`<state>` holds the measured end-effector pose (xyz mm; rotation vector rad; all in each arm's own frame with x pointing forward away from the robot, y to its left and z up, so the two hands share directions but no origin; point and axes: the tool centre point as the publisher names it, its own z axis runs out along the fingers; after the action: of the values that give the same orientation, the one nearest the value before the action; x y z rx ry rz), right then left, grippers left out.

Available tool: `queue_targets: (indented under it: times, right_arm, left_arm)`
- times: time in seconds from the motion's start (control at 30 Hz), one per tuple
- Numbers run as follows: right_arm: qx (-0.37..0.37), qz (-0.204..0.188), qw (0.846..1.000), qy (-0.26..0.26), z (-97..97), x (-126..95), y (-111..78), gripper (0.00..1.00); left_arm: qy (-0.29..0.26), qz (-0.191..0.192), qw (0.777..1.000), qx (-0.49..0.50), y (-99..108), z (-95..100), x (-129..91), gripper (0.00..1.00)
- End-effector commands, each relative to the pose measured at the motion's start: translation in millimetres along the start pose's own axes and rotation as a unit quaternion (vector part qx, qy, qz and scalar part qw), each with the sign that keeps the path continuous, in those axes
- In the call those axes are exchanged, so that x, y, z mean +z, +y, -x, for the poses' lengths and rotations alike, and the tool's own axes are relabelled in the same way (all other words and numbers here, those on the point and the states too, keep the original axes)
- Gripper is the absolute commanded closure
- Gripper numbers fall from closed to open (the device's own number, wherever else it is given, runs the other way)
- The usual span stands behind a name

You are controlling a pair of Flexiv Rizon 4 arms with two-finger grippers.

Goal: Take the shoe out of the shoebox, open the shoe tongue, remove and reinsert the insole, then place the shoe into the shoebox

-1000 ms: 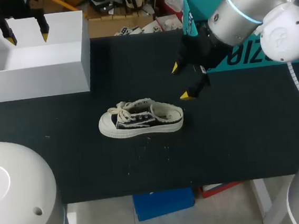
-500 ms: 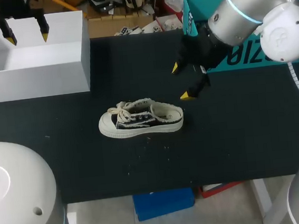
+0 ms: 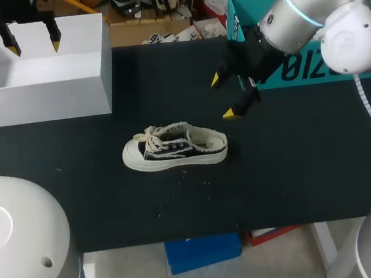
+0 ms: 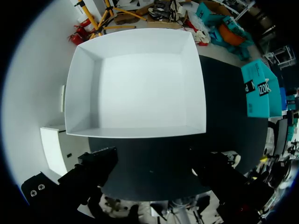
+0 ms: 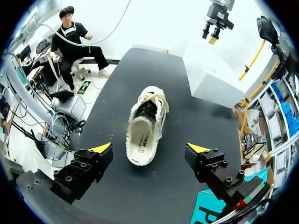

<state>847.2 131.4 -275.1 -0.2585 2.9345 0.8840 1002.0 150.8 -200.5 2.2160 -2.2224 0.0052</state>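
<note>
The shoe (image 3: 174, 146) stood on its sole in the middle of the black table (image 3: 293, 168), toe toward the left side. Just beyond its heel hovered the right gripper (image 3: 222, 96), fingers spread apart. Farthest off, the left gripper (image 3: 32, 39) hung above the white shoebox (image 3: 44, 100), fingers likewise apart.

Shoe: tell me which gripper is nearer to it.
Right. The right gripper hangs open just beyond the heel of the shoe; the left gripper is far off, over the white shoebox.
</note>
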Motion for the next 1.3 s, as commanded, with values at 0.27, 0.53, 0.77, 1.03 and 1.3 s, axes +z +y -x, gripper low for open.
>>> queue_targets:
  times: [0.27, 0.53, 0.77, 1.03, 1.3]
  right_arm:
    - [0.036, 0.034, 0.999, -0.002, -5.2, 33, -18.0, 0.00]
    - [0.057, 0.040, 0.997, -0.016, -26.6, 48, -13.4, 0.00]
    - [0.058, 0.053, 0.996, -0.031, -35.1, 68, -19.7, 0.00]
    - [0.058, 0.075, 0.995, -0.034, -31.3, 97, -32.6, 0.00]
    - [0.064, 0.092, 0.993, -0.033, -25.4, 110, -44.3, 0.00]
  left_arm:
    - [-0.002, 0.001, 1.000, -0.001, 0, -0.6, -1, 0.00]
    - [-0.002, 0.001, 1.000, -0.001, 0, -0.6, -1, 0.00]
    - [-0.002, 0.001, 1.000, -0.001, 0, -0.6, -1, 0.00]
    - [-0.002, 0.001, 1.000, -0.001, 0, -0.6, -1, 0.00]
    - [-0.002, 0.001, 1.000, -0.001, 0, -0.6, -1, 0.00]
